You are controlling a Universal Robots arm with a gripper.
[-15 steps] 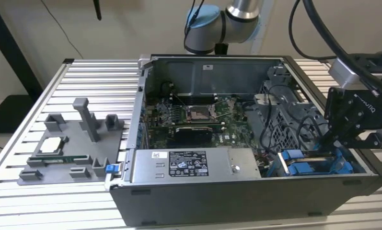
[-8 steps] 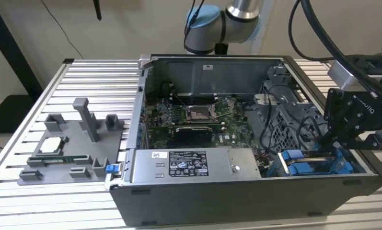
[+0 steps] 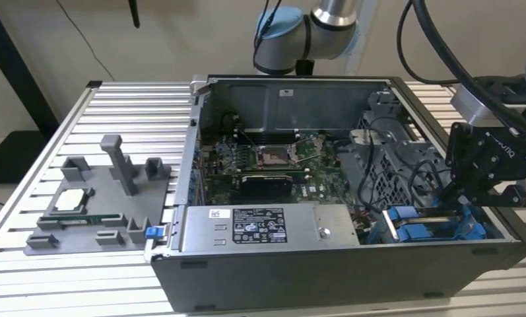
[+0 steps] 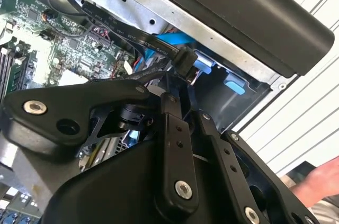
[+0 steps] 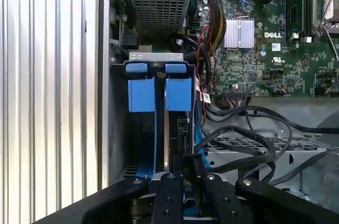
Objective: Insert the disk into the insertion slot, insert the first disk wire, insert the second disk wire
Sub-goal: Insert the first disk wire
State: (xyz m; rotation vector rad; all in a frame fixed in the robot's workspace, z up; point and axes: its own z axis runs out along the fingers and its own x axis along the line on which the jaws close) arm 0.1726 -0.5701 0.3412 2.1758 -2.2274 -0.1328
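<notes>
gripper point(image 4: 183, 97) looks pinched narrow on a black plastic wire connector point(image 4: 184, 65), whose flat cable point(image 4: 122, 33) runs off over the green motherboard point(image 5: 265, 60). the grey metal insertion slot point(image 5: 156, 56) with glossy blue tabs lies straight ahead of the fingertips, long axis in line with them. the disk is probably seated in there, can't tell for sure.

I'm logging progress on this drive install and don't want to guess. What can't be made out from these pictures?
- The insertion slot: in the first wrist view the claw covers its near end, so what sits inside is unclear.
- The black cable connector: in the second wrist view the claw hides its lower end and any socket.
- A hand: cut off by the second wrist view's edge.
</notes>
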